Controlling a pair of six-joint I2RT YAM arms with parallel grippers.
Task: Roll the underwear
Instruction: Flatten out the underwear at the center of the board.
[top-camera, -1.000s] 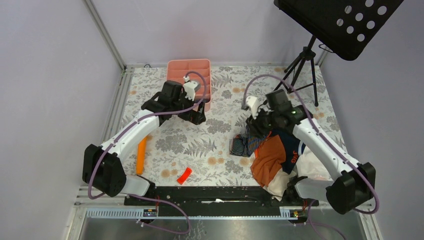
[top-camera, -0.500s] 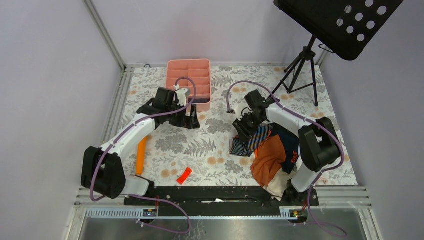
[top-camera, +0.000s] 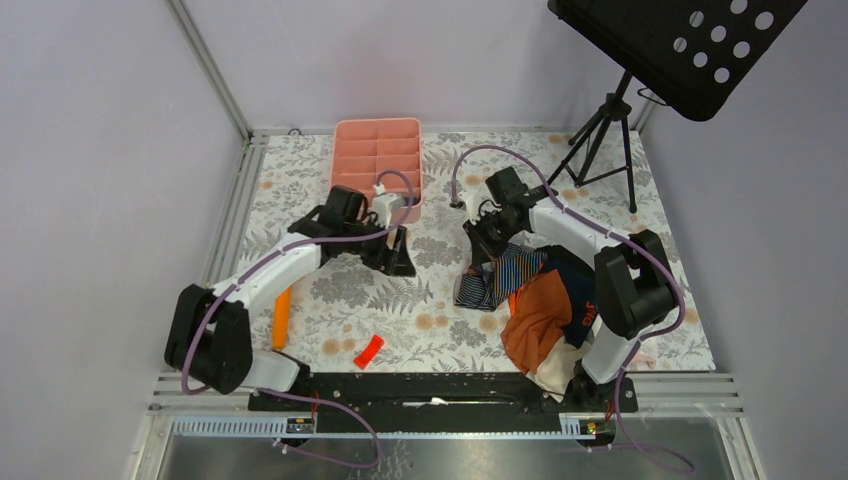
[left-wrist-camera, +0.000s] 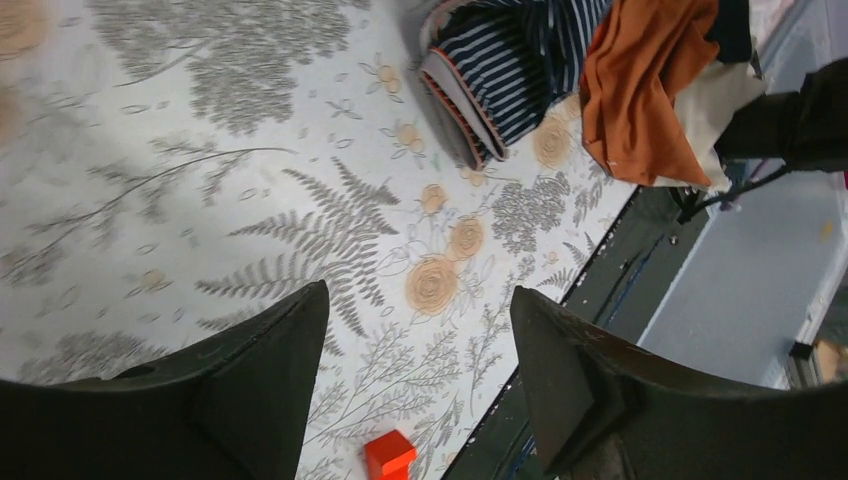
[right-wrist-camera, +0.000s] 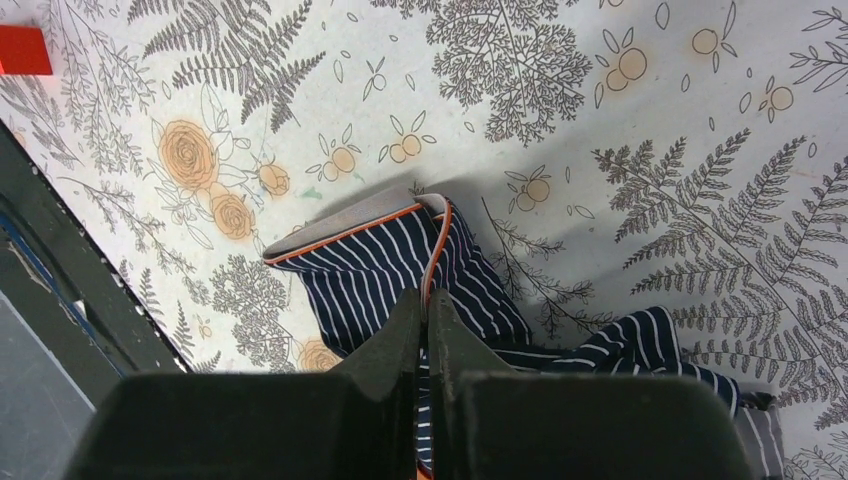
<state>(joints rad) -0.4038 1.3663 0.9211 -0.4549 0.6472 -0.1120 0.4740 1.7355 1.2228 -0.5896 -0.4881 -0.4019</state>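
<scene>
The right arm (top-camera: 575, 225) folds inward, wrist pitched down, its right fingers (right-wrist-camera: 400, 345) pressed together on the waistband edge of the striped underwear (right-wrist-camera: 365, 265), bunched on the surface (right-wrist-camera: 600, 120) directly beneath them. The left arm (top-camera: 280, 270) stretches forward, its left fingers (left-wrist-camera: 270, 380) spread apart above the surface, with the underwear well ahead of them.

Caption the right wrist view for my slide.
Right gripper shut on the navy striped underwear at its orange-trimmed edge, the cloth crumpled on the floral table cover.
</scene>
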